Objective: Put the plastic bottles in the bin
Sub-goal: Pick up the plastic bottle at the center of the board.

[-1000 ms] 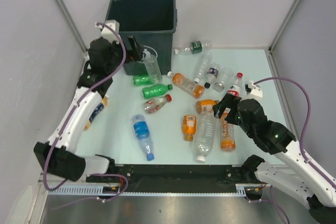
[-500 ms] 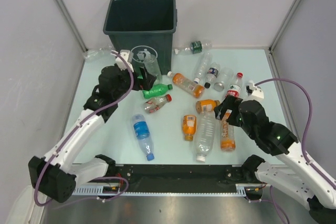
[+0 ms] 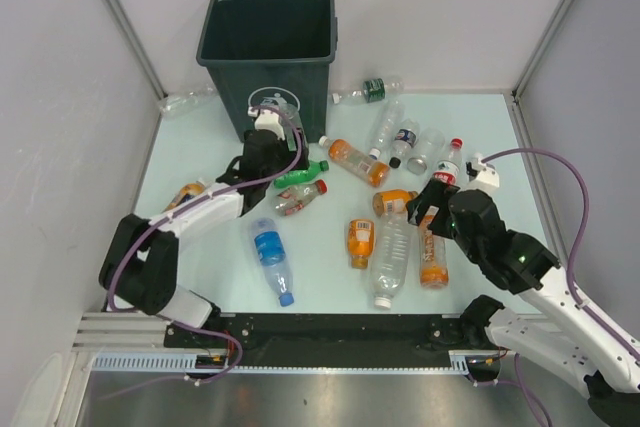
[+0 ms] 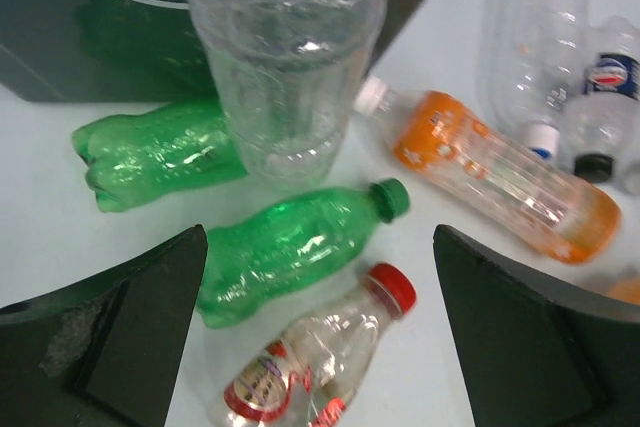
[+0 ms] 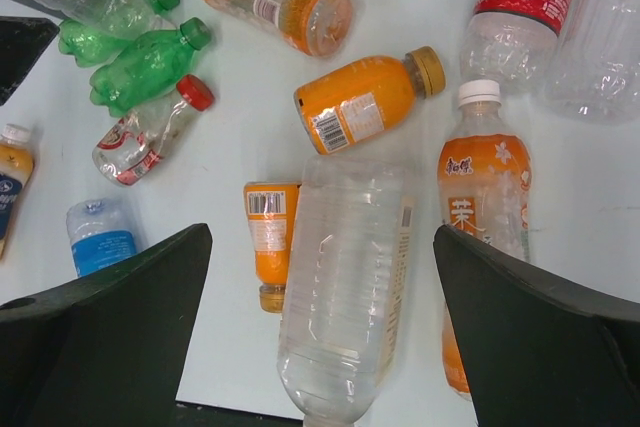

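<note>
Well, from above, the left arm has swung away from the tall dark green-grey plastic bin [image 3: 265, 77] at the back of the pale desk [image 3: 325, 282]. It has dropped low in front of the bin, so the left gripper [image 3: 272, 159] now hangs over the green plastic bottle with a green cap [image 3: 300, 172]. The right gripper [image 3: 428, 207] has hardly moved and hovers above the big clear plastic bottle [image 3: 390, 252]. Some twenty plastic bottles [image 3: 360, 242] lie scattered on the desk, outside the bin.

From the left wrist, the fingers [image 4: 120, 337] are spread wide and empty, with the green bottle lying between them. A small clear bottle with a red cap [image 4: 315, 362] lies just beside it. A clear ribbed bottle [image 4: 285, 57] stands or leans against the bin's front; I cannot tell which.

From the right wrist, those fingers [image 5: 110, 317] are spread wide too, pinching nothing, with the big clear bottle straight below.

To me the left arm looks back for its next pick, probably the green one. Nearly the whole job remains.
</note>
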### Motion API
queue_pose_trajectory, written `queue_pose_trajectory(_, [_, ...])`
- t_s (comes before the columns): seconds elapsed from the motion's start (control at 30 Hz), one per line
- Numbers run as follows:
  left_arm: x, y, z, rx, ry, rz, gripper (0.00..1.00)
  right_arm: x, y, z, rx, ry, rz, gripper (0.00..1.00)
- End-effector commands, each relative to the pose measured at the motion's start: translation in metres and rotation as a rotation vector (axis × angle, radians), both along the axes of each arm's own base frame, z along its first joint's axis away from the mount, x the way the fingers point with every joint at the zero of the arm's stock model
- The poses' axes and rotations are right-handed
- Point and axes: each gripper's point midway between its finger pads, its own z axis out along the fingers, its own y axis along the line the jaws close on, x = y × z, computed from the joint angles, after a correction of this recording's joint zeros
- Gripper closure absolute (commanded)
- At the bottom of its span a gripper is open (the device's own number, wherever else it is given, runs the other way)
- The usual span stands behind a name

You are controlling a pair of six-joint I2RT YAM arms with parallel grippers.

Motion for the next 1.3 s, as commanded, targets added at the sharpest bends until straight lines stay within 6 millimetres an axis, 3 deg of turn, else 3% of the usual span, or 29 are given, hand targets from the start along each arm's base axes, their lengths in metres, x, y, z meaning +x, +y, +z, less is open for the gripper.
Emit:
queue_pose_trajectory(0.0, [0.037,0.005,0.037,-0.04,-0.167,0.119,0.0,0.006,-0.007,0.007,0.026,-0.042,-0.054,0.01])
queue_pose_trajectory(0.23, [0.07,-0.002,0.029,0.031,-0.209,0.12,0.01,0.01,-0.01,0.005,0.004,-0.041,-0.064,0.01])
queue_pose_trajectory(0.5, [0.087,0.0,0.035,0.04,-0.264,0.152,0.04,0.013,-0.008,-0.002,-0.01,-0.015,-0.061,0.01])
queue_pose_trajectory(0.67, [0.088,0.0,0.035,0.046,-0.275,0.147,0.11,0.014,-0.008,-0.003,-0.01,-0.01,-0.062,0.01])
queue_pose_trajectory(0.97, [0.083,0.0,0.032,0.075,-0.282,0.118,0.37,0.012,-0.01,-0.004,-0.008,-0.003,-0.068,0.02])
queue_pose_trajectory(1.27, [0.064,0.003,0.064,0.026,-0.353,0.087,0.53,0.011,-0.011,-0.004,0.004,-0.004,-0.071,0.02])
